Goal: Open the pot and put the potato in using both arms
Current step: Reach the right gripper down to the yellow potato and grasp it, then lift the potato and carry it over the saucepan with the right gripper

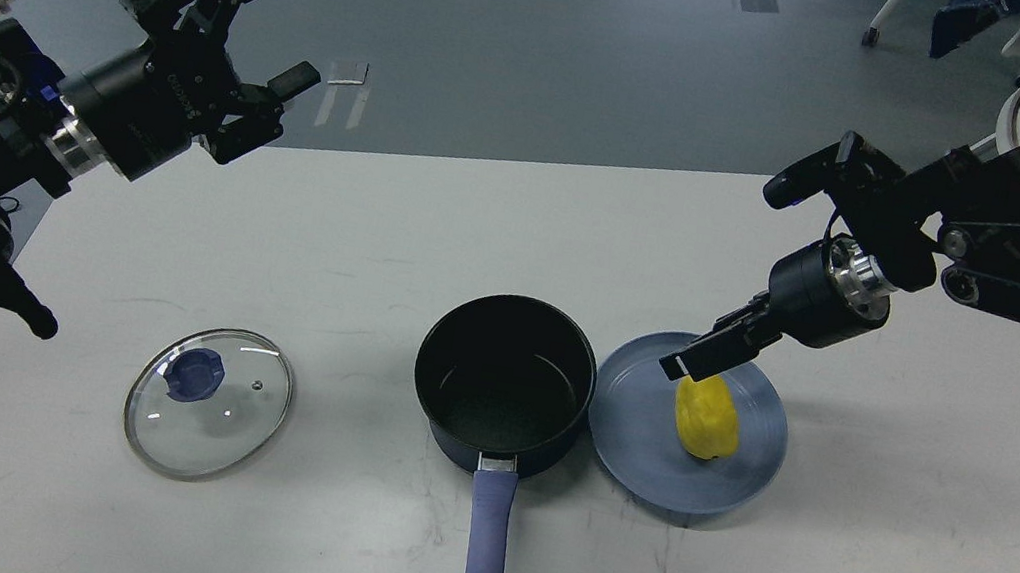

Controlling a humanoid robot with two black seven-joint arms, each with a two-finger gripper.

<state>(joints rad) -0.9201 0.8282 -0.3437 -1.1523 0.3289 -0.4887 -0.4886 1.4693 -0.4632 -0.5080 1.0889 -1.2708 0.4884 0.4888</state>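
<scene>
1. The left hand hangs high over the table's far left corner, fingers spread wide apart, holding nothing. White lettering runs along its black cylindrical wrist, too small and slanted to read. The arm behind it is partly cut off by the left edge, with cables trailing out of view.
2. The glass lid lies flat on the table, left of the pot, its blue knob facing up. No marking on it can be read.
3. The pot stands open near the middle of the table, its black inside bare. Its long blue-purple handle points toward the near edge, and the end is cut off by the bottom of the view.
4. The blue plate sits just beside the pot on the right, rims touching or nearly so.
5. The potato rests on the plate, outside the pot.
6. The right hand reaches down toward the potato's top. It is seen dark and side-on, so I cannot tell whether its fingers are parted or closed on the potato. The arm runs off the right edge.
</scene>
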